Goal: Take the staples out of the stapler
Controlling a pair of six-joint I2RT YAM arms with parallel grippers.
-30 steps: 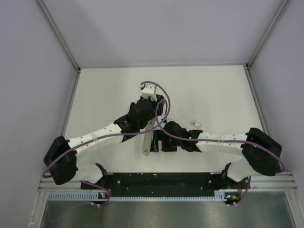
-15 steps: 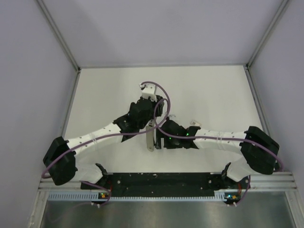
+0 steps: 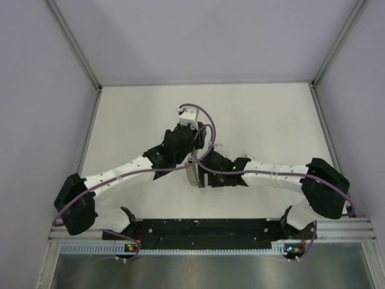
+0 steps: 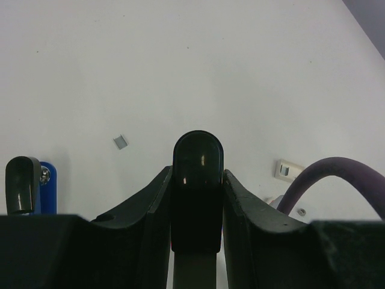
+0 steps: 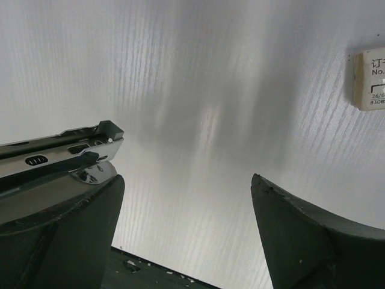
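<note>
Left arm (image 3: 114, 177) and right arm (image 3: 280, 179) are white tubes speckled with small dark dots; bulky black joint housings (image 3: 75, 205) sit just beyond the black base rail (image 3: 204, 229); purple cables (image 3: 207, 120) loop farthest from that rail; the right gripper (image 5: 186, 180) has matte black wedge fingers (image 5: 301, 241).

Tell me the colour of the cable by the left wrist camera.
The cable is purple, clearest in the left wrist view.

Looking straight down from high above the stapler (image 3: 192, 173); looking from 2 wrists, close against it, all 3 sharing it.
</note>
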